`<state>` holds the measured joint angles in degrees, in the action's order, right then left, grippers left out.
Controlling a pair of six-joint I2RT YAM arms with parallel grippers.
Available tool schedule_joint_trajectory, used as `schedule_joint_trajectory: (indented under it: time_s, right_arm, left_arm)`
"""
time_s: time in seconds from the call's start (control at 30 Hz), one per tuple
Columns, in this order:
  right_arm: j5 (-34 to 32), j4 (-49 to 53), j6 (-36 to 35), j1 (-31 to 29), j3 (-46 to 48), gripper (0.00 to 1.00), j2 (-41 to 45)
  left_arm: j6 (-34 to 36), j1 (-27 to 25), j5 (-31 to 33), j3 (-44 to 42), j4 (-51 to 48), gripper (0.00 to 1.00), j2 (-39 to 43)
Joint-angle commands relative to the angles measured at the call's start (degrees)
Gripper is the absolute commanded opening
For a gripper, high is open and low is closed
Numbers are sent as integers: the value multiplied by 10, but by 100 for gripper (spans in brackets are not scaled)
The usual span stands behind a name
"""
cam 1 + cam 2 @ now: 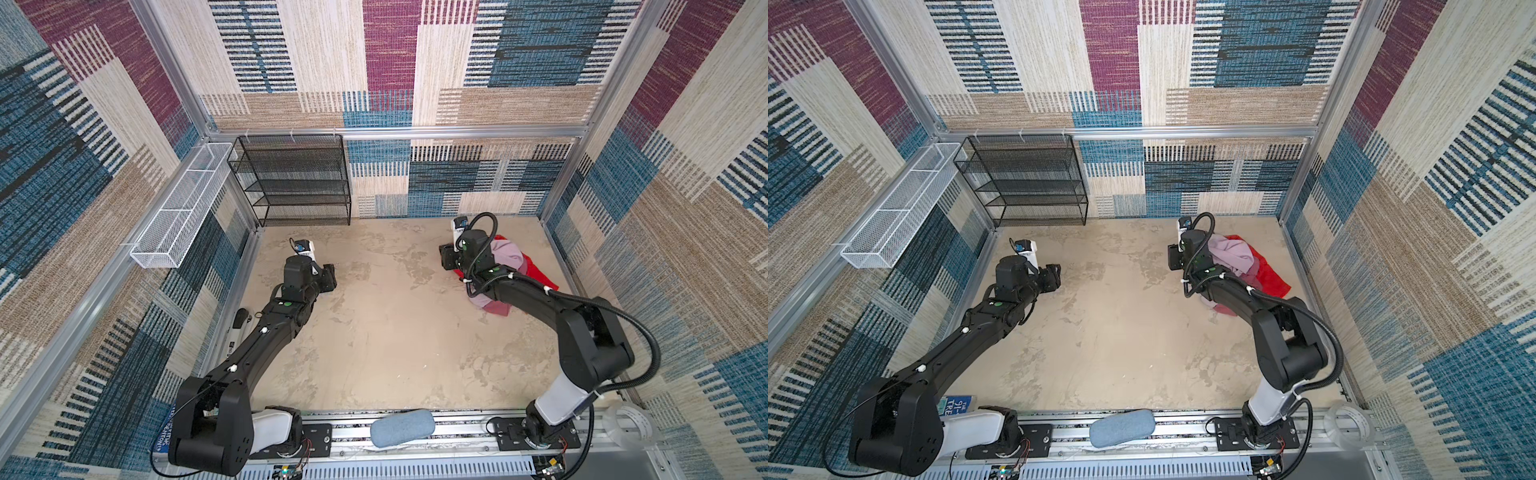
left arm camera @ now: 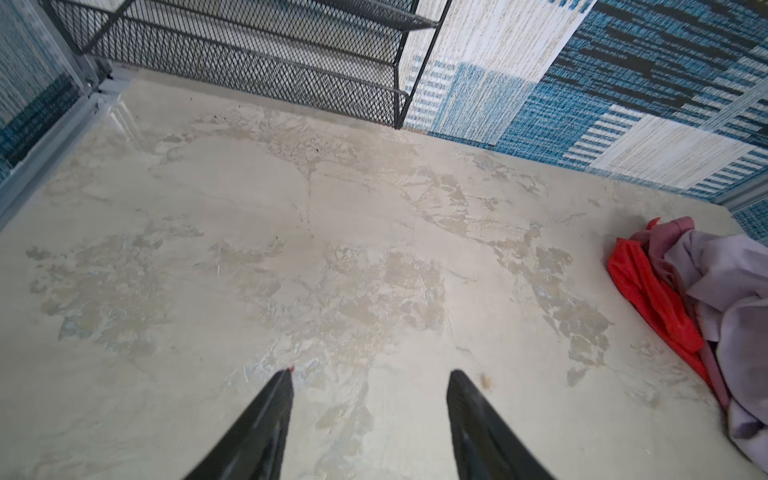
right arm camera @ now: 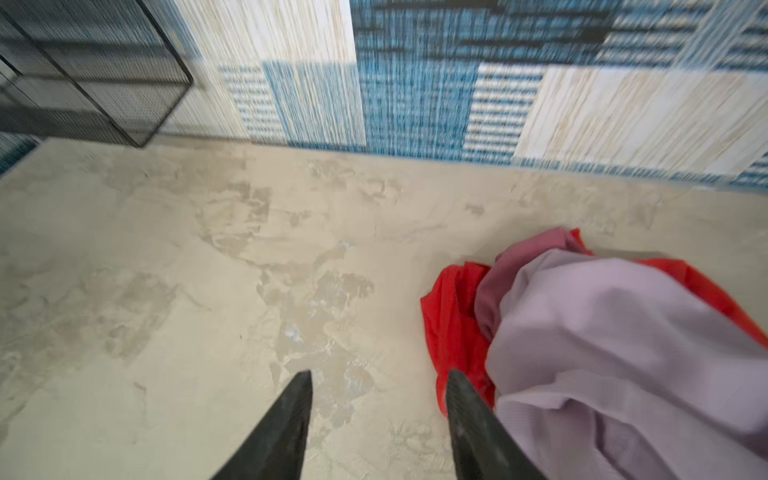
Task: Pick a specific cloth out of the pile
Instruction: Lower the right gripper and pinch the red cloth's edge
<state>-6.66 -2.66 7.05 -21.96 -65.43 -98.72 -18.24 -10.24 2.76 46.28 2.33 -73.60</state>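
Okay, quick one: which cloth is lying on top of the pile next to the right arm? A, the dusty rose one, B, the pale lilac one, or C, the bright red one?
B: in the right wrist view the pale lilac cloth drapes over both the red cloth and the dusty rose cloth, which only show at its edges.

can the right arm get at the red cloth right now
Probably yes: the right gripper is open beside a bare edge of the red cloth. The lilac cloth lies over most of it, so only its edges are free.
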Motion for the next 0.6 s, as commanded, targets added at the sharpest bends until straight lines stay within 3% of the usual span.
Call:
schedule_joint_trajectory:
  time_s: [0.0, 0.33, 0.57]
  right_arm:
    - [5, 60, 22, -2, -43, 52, -48]
    - [-73, 152, 22, -1, -158, 49, -170]
    - [-110, 167, 22, -1, -186, 48, -204]
  left_arm:
    - [-34, 0, -2, 18, -61, 62, -5]
    - [-32, 0, 6, 13, -61, 62, -2]
    - [-31, 0, 9, 15, -61, 62, -7]
